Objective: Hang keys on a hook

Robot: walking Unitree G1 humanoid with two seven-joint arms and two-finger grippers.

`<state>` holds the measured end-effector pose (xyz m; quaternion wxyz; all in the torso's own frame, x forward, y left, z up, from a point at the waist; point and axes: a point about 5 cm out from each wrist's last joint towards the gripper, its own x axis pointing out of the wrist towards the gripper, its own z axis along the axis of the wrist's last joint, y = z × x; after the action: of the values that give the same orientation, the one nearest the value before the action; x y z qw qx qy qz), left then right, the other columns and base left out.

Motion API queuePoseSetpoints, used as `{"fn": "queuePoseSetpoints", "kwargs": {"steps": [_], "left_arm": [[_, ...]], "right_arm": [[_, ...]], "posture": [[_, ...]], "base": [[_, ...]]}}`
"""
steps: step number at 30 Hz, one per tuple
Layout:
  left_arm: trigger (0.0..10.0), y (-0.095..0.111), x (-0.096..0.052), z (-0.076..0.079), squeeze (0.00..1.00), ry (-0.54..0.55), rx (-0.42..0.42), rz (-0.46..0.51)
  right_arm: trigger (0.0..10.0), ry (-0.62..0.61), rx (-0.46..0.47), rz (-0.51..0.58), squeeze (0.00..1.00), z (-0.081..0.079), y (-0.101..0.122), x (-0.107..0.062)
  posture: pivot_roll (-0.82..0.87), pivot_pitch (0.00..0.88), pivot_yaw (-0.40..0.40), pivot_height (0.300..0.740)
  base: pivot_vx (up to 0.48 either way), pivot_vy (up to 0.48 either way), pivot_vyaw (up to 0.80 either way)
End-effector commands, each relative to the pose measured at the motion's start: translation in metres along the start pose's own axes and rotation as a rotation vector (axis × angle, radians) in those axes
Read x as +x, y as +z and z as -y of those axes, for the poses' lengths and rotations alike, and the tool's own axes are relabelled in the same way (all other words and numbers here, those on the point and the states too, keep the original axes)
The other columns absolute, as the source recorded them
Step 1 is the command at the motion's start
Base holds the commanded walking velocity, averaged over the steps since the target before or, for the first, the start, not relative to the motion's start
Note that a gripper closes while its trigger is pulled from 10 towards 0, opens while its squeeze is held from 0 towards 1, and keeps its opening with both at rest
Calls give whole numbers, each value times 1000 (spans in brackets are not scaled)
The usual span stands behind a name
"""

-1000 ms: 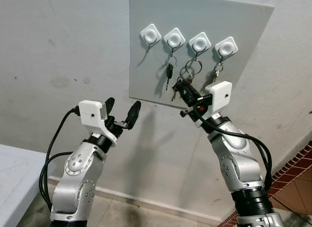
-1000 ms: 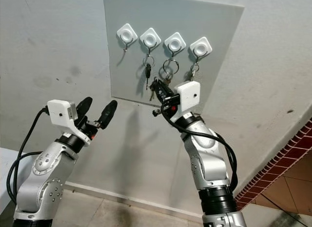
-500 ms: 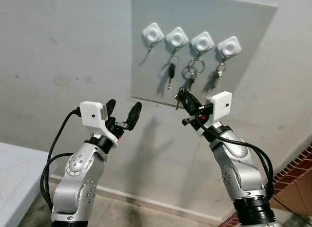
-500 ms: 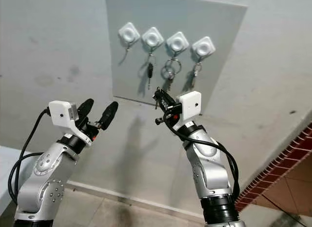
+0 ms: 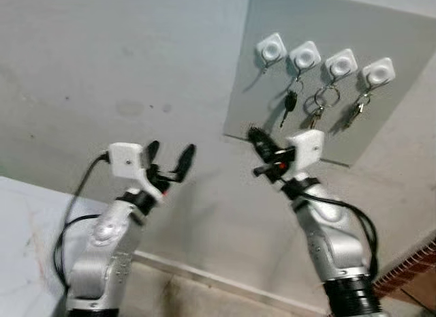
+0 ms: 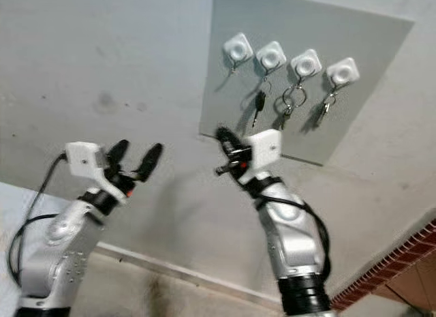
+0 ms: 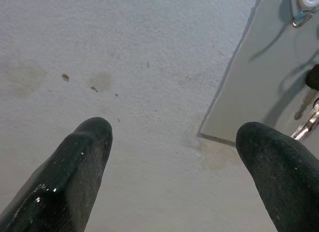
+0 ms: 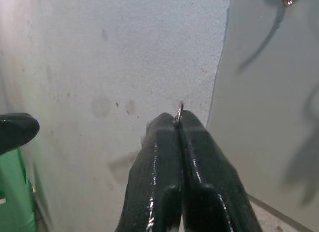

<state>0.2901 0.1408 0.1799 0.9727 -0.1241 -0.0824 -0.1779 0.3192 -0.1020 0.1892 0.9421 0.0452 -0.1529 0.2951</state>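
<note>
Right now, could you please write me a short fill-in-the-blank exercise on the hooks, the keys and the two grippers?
The grey board carries ____ white hooks.
Keys hang from ____ of them.
The bare hook is the one farthest to the robot's ____.
The right gripper has its fingers ____ on a key ring, while the left gripper is open.

Missing: four; three; left; shut

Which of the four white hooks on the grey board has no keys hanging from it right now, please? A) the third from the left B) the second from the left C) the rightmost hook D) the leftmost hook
D: the leftmost hook hangs bare on the grey board, while the other three each carry keys or rings.
</note>
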Motion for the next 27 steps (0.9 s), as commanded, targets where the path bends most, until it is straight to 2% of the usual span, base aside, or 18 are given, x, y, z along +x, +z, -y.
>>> {"fn": "queuePoseSetpoints", "kwargs": {"steps": [1,3,15,23,27], "left_arm": [[10000,-1,2,7,0,-22,-7,-6],[10000,-1,2,7,0,-20,-8,-6],[10000,-2,4,7,0,-16,2,-12],[10000,-1,7,10,0,-45,10,-18],[10000,-1,10,11,0,-64,14,-26]], "right_arm": [[10000,-21,-23,19,0,7,7,-4],[10000,-22,-22,19,0,7,7,-4],[10000,-35,-16,27,0,7,7,-6],[10000,-154,-16,54,0,20,9,-11],[10000,-179,-12,59,0,22,8,-12]], "posture": [[49,2,-63,740],[49,3,-63,740],[45,7,-54,740],[33,16,-27,740],[23,14,-7,740]], "base": [[0,375,0],[0,304,0],[0,0,0],[0,0,0],[0,0,0]]}}
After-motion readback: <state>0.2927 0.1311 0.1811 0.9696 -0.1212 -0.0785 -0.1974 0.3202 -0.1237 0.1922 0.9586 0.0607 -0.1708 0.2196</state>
